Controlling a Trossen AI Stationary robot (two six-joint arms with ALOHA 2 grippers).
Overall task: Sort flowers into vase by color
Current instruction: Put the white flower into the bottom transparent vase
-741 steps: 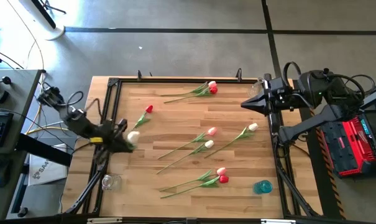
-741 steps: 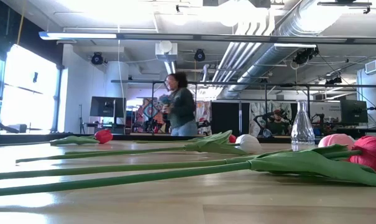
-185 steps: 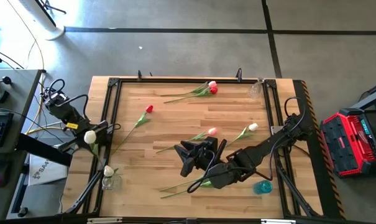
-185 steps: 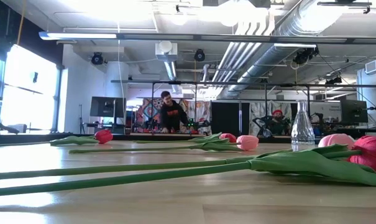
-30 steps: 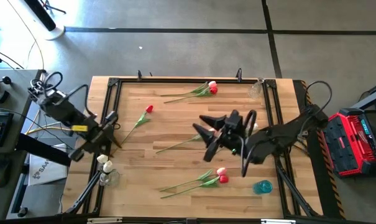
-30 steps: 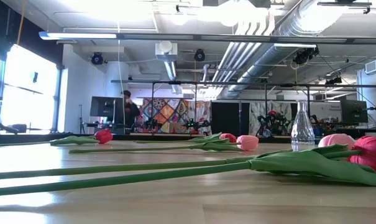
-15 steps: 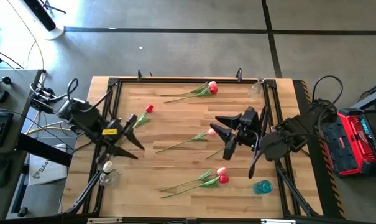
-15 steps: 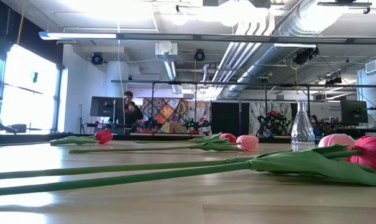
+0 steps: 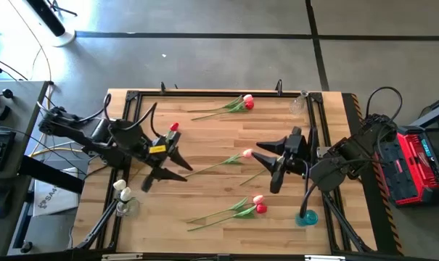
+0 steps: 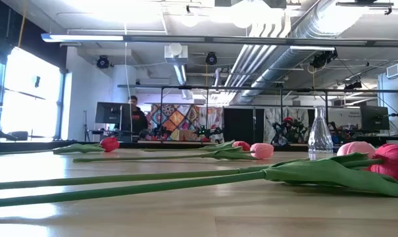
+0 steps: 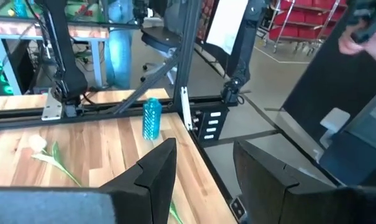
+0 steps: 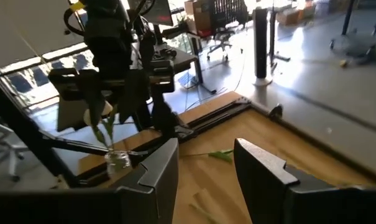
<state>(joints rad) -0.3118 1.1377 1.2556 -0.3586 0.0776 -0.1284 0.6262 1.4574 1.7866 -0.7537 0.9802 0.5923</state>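
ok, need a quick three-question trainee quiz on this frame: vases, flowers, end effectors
1. True or false: the blue vase already holds flowers.
2. The flower heads in the clear vase at the table's left edge are: A red, B white, C pink.
3. Which end effector is nearer the lone pink tulip mid-table?

Key: 1 false. 2 B. 3 the right end effector.

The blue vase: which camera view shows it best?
The left wrist view: the blue vase stands upright and unobstructed at the table's edge. The high view shows it from above, small, beside the right arm. The other views miss it.
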